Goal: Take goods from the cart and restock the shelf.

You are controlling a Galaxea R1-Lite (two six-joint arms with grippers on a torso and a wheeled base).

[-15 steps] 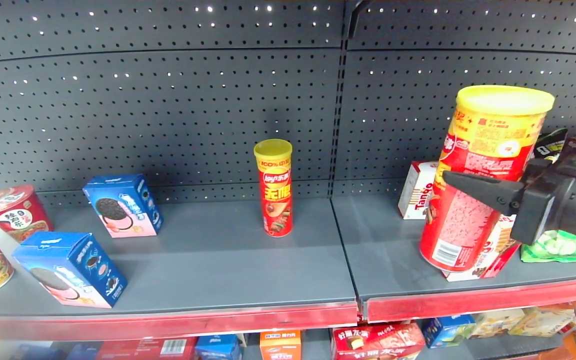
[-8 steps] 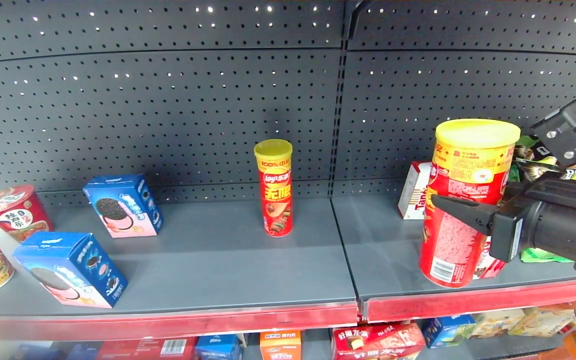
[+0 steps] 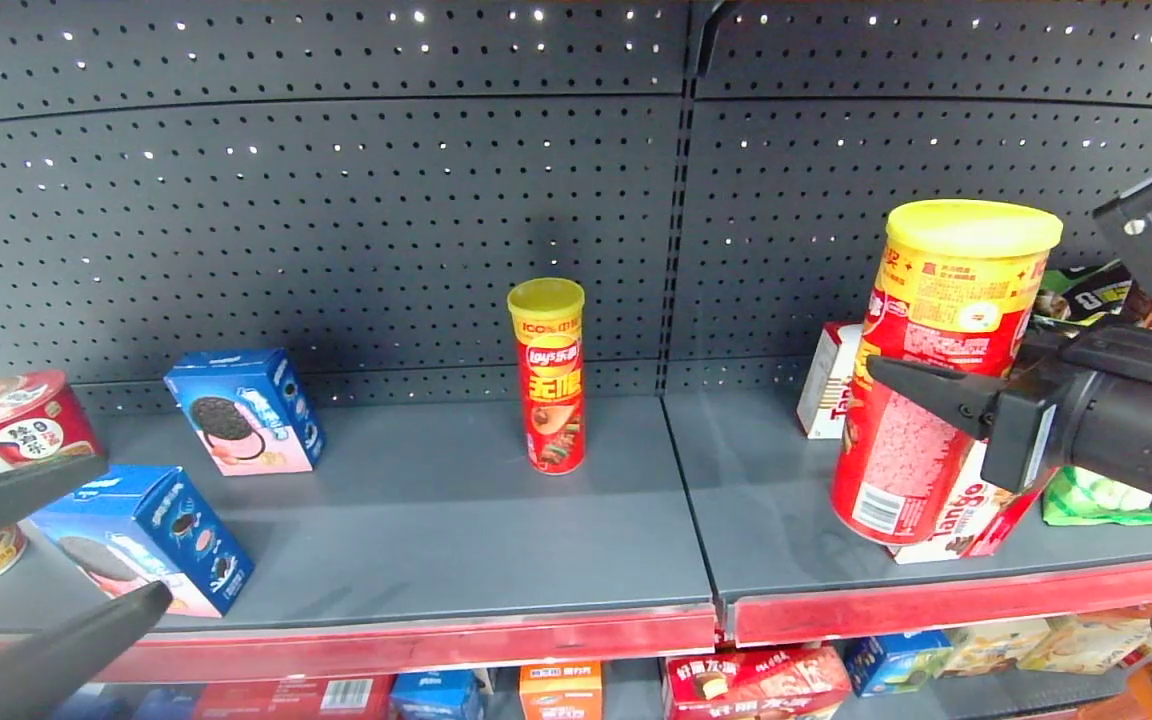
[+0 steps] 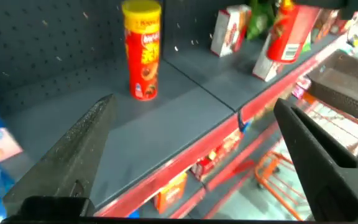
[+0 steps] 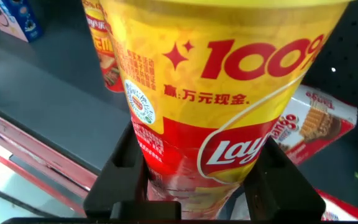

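A large red chips can with a yellow lid [image 3: 956, 290] hangs tilted just above the right section of the grey shelf [image 3: 436, 520], near its front edge. My right gripper [image 3: 911, 400] is shut on the can's middle. The right wrist view has the can [image 5: 216, 93] between the black fingers [image 5: 129, 162]. A slimmer chips can of the same kind [image 3: 548, 375] stands upright mid-shelf by the back wall; it is the can [image 4: 142, 50] in the left wrist view. My left gripper [image 3: 136, 527] is open and holds nothing, low at the front left before the shelf edge.
Two blue cookie boxes [image 3: 246, 410] [image 3: 146, 540] and noodle cups [image 3: 31, 415] sit at the left. Wafer boxes [image 3: 831, 395] and a green bag [image 3: 1106, 495] stand behind the held can. A red rim [image 3: 336, 645] fronts the shelf. More goods [image 3: 756, 680] fill the shelf below.
The right gripper lowered the chips can toward the shelf, then raised it slightly and tilted it. The left gripper's fingers have come into the head view at the lower left.
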